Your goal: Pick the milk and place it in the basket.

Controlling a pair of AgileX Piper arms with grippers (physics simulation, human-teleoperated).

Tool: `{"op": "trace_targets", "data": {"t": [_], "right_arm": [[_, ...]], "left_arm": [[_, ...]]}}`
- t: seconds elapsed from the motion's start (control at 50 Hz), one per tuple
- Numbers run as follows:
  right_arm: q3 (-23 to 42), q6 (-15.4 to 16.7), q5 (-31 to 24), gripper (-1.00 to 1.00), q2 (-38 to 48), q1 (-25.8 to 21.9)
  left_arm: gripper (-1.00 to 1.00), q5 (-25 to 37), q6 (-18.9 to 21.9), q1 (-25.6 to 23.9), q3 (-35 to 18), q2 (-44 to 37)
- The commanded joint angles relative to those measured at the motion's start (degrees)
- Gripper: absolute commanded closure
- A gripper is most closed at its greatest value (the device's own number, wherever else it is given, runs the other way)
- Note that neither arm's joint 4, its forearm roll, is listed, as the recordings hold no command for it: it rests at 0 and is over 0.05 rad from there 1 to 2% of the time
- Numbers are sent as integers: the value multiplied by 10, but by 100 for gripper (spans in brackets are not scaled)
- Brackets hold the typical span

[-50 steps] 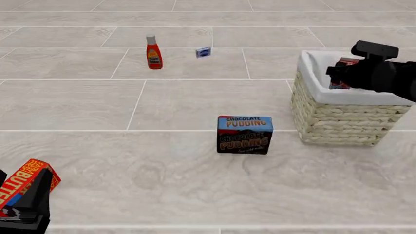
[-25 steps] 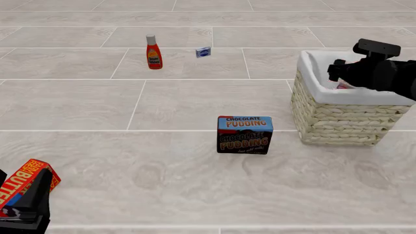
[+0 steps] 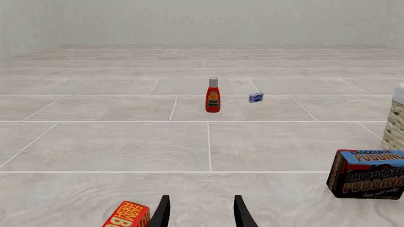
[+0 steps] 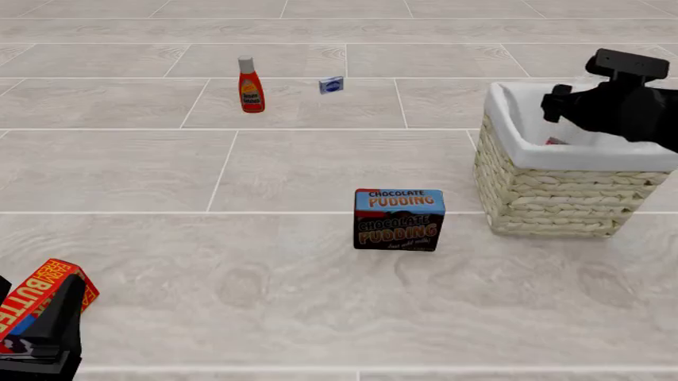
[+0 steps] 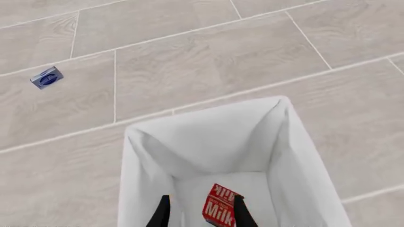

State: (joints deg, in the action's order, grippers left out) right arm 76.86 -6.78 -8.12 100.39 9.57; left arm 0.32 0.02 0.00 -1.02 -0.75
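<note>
The milk (image 5: pixel 220 207) is a red carton with white "Milk" lettering, lying tilted on the white lining at the bottom of the basket (image 5: pixel 208 137). In the front view only a red sliver of the milk (image 4: pixel 555 141) shows above the rim of the wicker basket (image 4: pixel 551 198) at the right. My right gripper (image 4: pixel 553 107) hovers over the basket's opening, open and empty, its fingertips (image 5: pixel 162 213) above the carton and apart from it. My left gripper (image 3: pixel 200 213) is open and empty, low at the near left (image 4: pixel 62 300).
A "Chocolate Pudding" box (image 4: pixel 398 220) stands just left of the basket. A red ketchup bottle (image 4: pixel 251 86) and a small blue packet (image 4: pixel 332 85) stand far back. A butter box (image 4: pixel 37 295) lies beside my left gripper. The basket's edge (image 3: pixel 398 123) shows in the left wrist view.
The right gripper let go of the milk, which dropped into the basket. The gripper then rose slightly and drew back to the right. The left arm has not moved.
</note>
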Motion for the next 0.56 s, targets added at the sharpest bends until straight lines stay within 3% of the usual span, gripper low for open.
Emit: {"op": "trace_targets", "data": {"t": [0.02,0.56], "right_arm": [[-12,6,-4,-100,-37,-2],[-54,19,-2,-100,-124,-11]], "left_arm": [[-100,0,0,0,0,0],[-100,0,0,0,0,0]]}}
